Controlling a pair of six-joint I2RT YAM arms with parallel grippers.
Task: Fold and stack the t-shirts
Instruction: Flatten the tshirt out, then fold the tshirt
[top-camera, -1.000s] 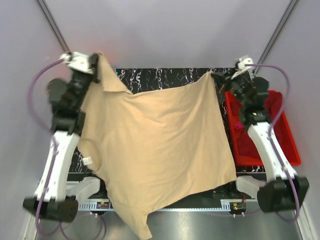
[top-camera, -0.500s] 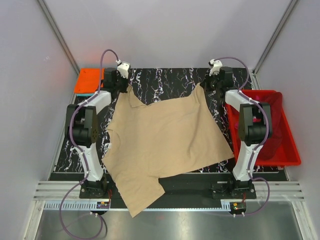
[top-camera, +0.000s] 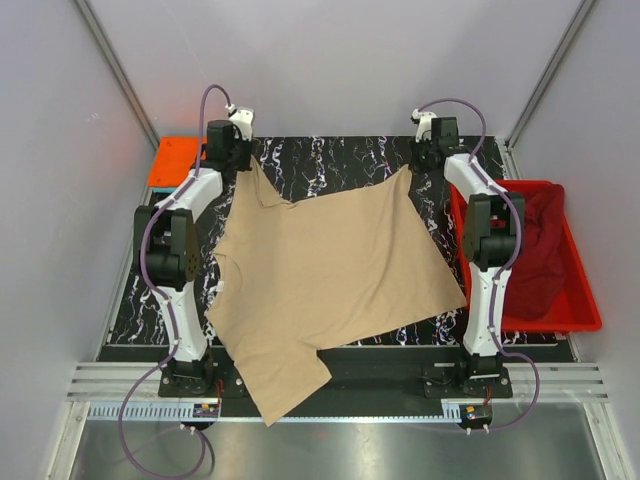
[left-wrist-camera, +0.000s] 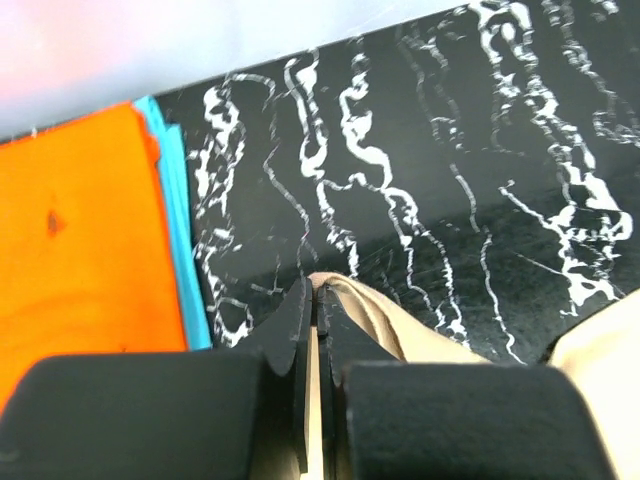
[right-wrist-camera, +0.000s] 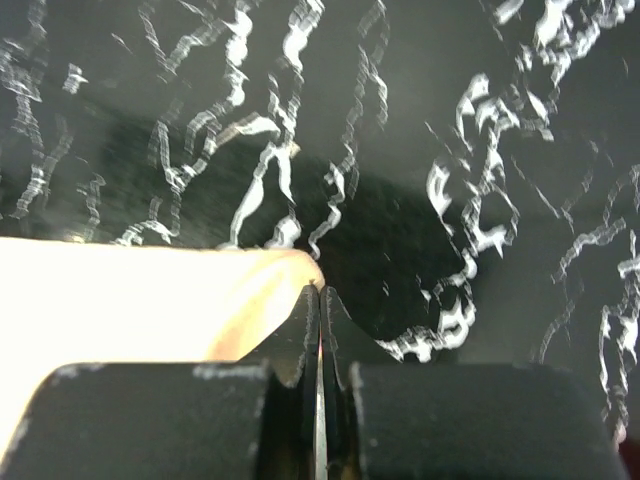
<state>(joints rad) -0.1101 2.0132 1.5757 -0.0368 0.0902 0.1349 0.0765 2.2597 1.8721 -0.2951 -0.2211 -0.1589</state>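
Tension matters: left pincer (left-wrist-camera: 315, 300) and right pincer (right-wrist-camera: 318, 300), each clamped on a far corner of the tan t-shirt (top-camera: 330, 270), should lay it flat on the counter (top-camera: 330, 150), evenly.

Bright even light; soft wrist-view blur
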